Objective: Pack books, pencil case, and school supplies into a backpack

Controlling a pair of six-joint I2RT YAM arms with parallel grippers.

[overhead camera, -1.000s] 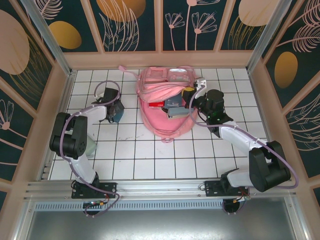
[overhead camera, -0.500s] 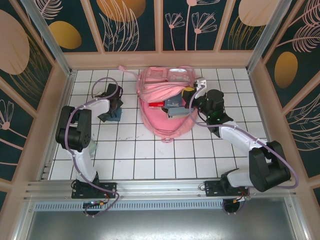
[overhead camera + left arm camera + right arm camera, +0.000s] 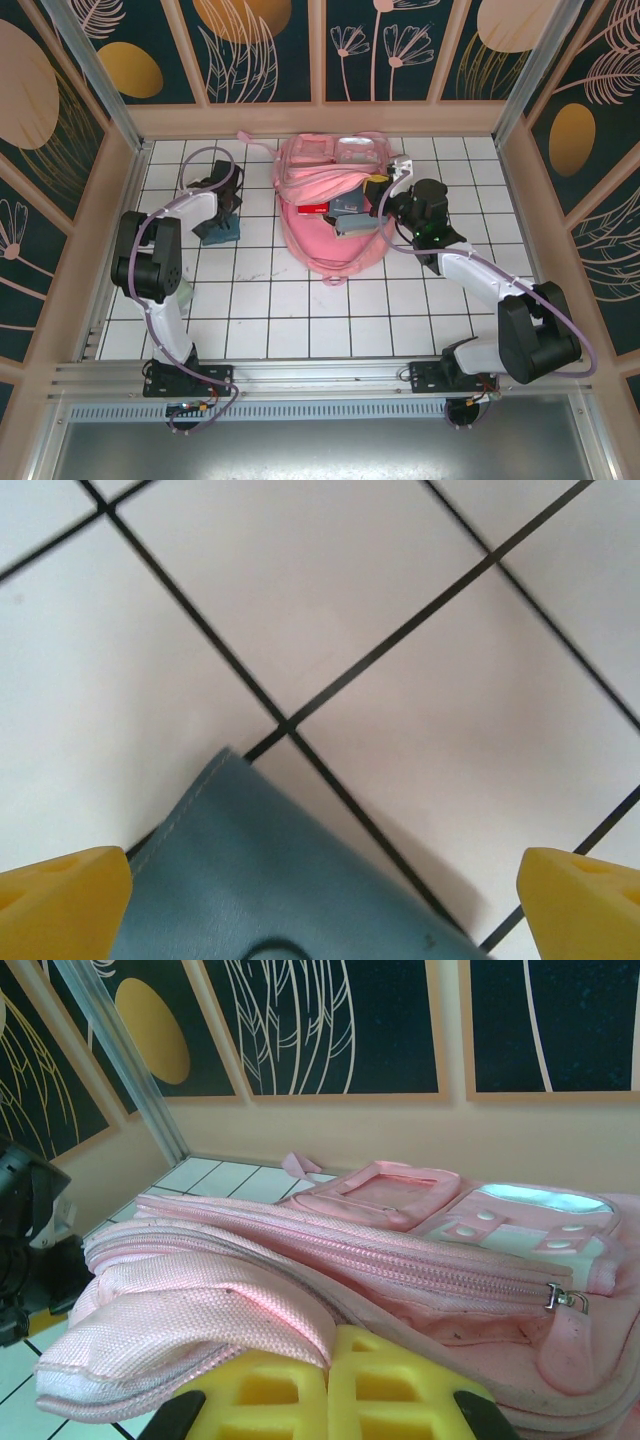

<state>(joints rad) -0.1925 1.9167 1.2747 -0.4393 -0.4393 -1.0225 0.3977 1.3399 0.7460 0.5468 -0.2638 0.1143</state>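
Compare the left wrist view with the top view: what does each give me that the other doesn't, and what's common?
Left wrist: the teal notebook up close, its stitched edge and corner, with the yellow fingertips of the left gripper wide apart on either side. Top: the pink backpack lying open with things inside, and the right gripper at its opening. Both: the notebook on the white tiled table, left gripper open above it.

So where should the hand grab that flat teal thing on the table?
Probably by its thin side edges near the corner, coming straight down from above. The teal thing lies flat on the table, so only its edges offer a hold, and the open left hand hangs right over that corner.
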